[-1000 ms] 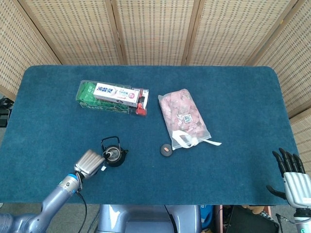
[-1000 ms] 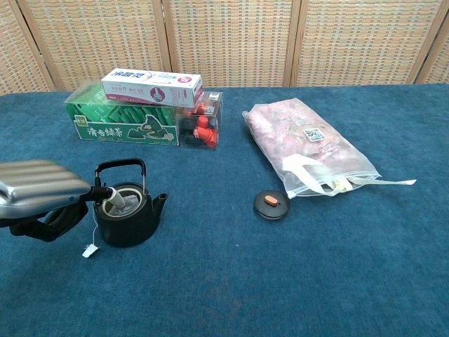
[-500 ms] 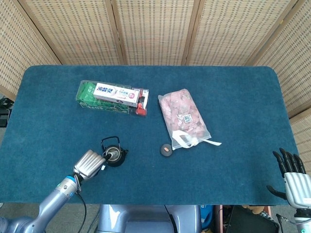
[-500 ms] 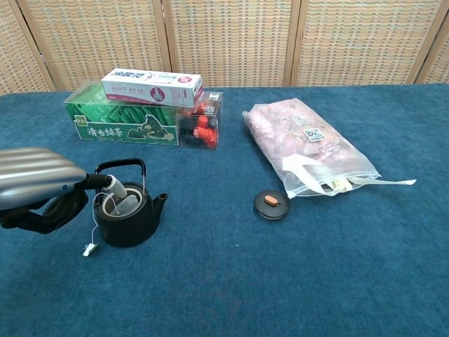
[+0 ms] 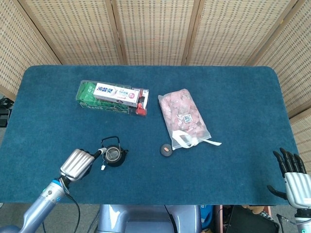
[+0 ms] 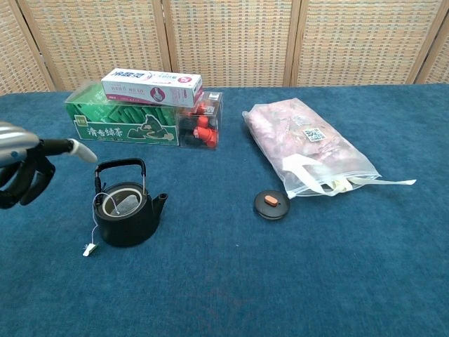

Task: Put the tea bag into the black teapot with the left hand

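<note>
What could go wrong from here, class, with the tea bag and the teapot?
1. The tea bag sits in the teapot, but its string and tag hang outside on the table; a passing hand could catch them and pull the bag out.
2. The left hand is close beside the teapot's handle; a careless move might knock the pot.
3. The lid lies apart, so the pot is open.
</note>
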Available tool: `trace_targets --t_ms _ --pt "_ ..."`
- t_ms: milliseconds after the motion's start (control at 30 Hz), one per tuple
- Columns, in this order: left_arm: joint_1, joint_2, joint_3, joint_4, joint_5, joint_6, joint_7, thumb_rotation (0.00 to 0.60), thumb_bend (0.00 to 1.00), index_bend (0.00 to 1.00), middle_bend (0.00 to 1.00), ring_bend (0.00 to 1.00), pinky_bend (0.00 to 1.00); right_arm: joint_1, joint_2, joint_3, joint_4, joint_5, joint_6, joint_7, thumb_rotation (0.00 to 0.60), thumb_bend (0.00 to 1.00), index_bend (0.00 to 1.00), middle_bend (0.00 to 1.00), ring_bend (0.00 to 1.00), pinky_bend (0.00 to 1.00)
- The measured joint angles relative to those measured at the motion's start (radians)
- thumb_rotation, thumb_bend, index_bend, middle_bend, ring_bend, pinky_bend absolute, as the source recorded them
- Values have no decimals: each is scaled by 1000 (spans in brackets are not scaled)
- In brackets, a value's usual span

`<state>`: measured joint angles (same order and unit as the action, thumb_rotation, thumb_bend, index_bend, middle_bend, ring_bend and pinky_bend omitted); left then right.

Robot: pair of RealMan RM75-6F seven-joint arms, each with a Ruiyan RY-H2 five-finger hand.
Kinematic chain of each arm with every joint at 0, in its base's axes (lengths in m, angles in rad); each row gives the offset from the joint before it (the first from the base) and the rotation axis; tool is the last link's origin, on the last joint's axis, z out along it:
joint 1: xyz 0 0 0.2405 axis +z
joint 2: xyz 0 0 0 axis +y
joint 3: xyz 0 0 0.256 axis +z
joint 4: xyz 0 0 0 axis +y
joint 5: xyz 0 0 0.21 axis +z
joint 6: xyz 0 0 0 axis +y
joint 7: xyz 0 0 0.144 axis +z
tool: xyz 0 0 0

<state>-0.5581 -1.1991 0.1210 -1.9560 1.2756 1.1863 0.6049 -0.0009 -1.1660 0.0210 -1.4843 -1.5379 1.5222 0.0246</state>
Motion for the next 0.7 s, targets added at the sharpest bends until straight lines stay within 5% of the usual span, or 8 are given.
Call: trace_targets --t_ms 133,500,700 --pt "66 13 1 33 84 107 -80 600 969 160 467 430 484 4 0 1 0 -6 0 -1 600 0 29 75 0 0" --pt "223 -14 -16 177 226 354 -280 600 638 158 120 60 19 19 0 6 -5 -28 2 -9 600 0 29 75 0 0" --pt "323 -29 -19 254 251 454 -368 600 475 85 0 0 0 27 -1 4 -6 -52 9 -9 600 0 29 51 0 0"
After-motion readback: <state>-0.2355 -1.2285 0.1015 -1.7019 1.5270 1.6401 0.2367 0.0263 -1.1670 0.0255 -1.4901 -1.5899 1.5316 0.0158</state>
